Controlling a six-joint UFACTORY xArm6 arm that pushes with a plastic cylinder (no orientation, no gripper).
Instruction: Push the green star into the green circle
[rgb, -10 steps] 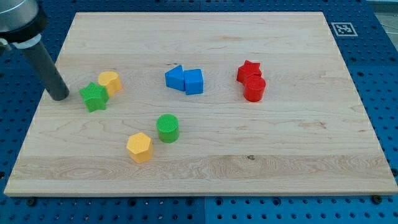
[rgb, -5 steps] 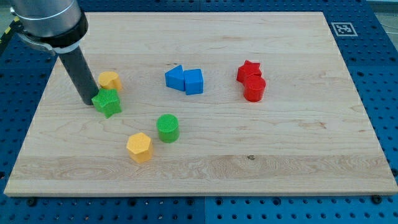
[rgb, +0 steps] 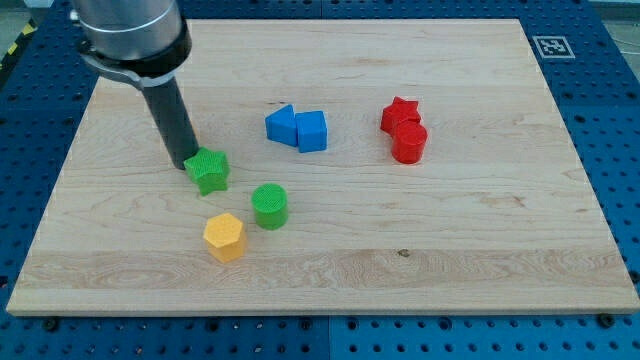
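Observation:
The green star (rgb: 208, 171) lies on the wooden board (rgb: 330, 270), left of centre. The green circle (rgb: 269, 206) stands to its lower right, a short gap away. My tip (rgb: 184, 162) touches the star's upper left side. The dark rod rises from there toward the view's top left.
A yellow hexagon (rgb: 224, 237) lies just below the star and left of the green circle. A yellow block is mostly hidden behind the rod. Two blue blocks (rgb: 297, 129) sit in the upper middle. A red star (rgb: 399, 114) and red cylinder (rgb: 409, 143) sit at the right.
My tip has moved right and slightly down, pushing the green star away from the yellow block toward the green circle. The rod now hides most of that yellow block.

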